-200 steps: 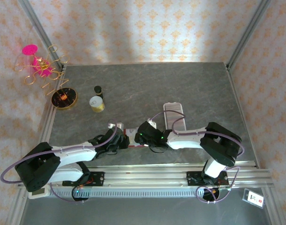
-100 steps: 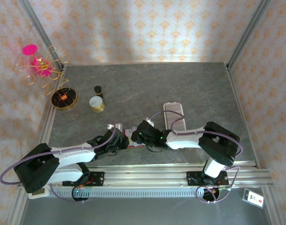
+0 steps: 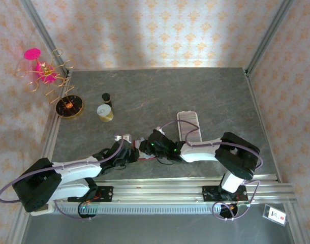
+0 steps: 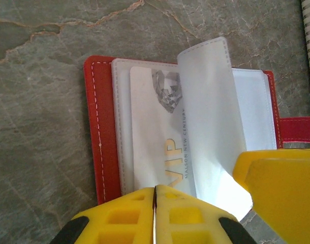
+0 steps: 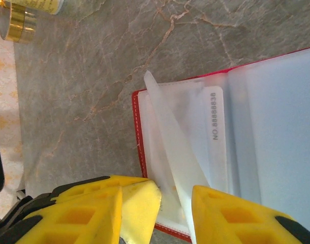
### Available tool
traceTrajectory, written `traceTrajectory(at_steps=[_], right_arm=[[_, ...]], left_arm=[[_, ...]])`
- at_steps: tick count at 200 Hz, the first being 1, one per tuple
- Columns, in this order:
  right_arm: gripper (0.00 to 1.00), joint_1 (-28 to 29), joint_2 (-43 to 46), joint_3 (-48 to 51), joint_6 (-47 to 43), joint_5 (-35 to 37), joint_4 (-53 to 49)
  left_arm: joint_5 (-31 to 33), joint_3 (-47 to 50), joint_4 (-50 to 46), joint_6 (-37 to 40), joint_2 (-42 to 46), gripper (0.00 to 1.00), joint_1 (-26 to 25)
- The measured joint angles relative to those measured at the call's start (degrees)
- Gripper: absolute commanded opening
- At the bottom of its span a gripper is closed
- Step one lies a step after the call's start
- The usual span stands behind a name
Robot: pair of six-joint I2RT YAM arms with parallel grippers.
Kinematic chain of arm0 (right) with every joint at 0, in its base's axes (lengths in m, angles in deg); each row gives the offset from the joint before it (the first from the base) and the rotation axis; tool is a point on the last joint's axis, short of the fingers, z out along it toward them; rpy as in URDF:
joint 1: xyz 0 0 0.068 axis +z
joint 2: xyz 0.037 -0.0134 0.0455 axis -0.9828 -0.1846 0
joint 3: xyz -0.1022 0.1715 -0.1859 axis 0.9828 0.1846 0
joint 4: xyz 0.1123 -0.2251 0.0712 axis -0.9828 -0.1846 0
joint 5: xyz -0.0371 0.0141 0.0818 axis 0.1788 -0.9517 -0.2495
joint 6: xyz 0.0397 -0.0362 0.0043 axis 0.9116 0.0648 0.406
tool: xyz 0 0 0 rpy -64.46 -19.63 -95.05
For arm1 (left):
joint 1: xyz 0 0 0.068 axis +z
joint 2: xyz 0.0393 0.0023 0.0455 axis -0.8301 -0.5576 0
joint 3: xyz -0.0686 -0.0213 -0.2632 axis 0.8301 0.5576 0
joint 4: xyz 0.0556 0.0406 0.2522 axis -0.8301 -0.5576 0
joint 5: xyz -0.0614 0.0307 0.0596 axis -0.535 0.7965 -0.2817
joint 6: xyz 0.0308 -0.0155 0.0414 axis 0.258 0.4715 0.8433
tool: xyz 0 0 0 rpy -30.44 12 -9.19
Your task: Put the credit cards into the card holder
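The red card holder (image 4: 100, 127) lies open on the table near its front edge, seen small between both grippers (image 3: 144, 158). A white credit card (image 4: 152, 132) marked VIP lies flat in its clear sleeves. My left gripper (image 4: 155, 192) is shut, its yellow tips resting over the card's near end (image 3: 130, 155). A clear sleeve leaf (image 5: 167, 147) stands up from the holder (image 5: 136, 129). My right gripper (image 5: 170, 203) is open, its fingers astride that leaf (image 3: 149, 148). A numbered card strip (image 5: 214, 119) shows through the sleeve.
A white-lidded jar (image 3: 104, 112) and a small dark bottle (image 3: 106, 97) stand at the back left. Beside them are a round dish (image 3: 69, 107) and a gold wire stand with pink pieces (image 3: 43, 71). A white ribbed object (image 3: 188, 124) lies behind the right arm.
The right gripper has edged slightly left over the holder and its jaws are as open as before. The left arm has shifted a bit left; its gripper stays shut.
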Motion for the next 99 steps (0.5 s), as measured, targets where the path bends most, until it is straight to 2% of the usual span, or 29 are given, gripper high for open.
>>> traceTrajectory(at_steps=[51,99], right_arm=[[0.4,0.0,0.0,0.11,0.87,-0.2,1.55],[0.4,0.0,0.0,0.15,1.07,-0.22,1.68]], left_arm=[[0.81,0.26,-0.04,-1.09,3.04,0.1,0.0],[4.46,1.27,-1.68,-2.78,7.93,0.1,0.0]])
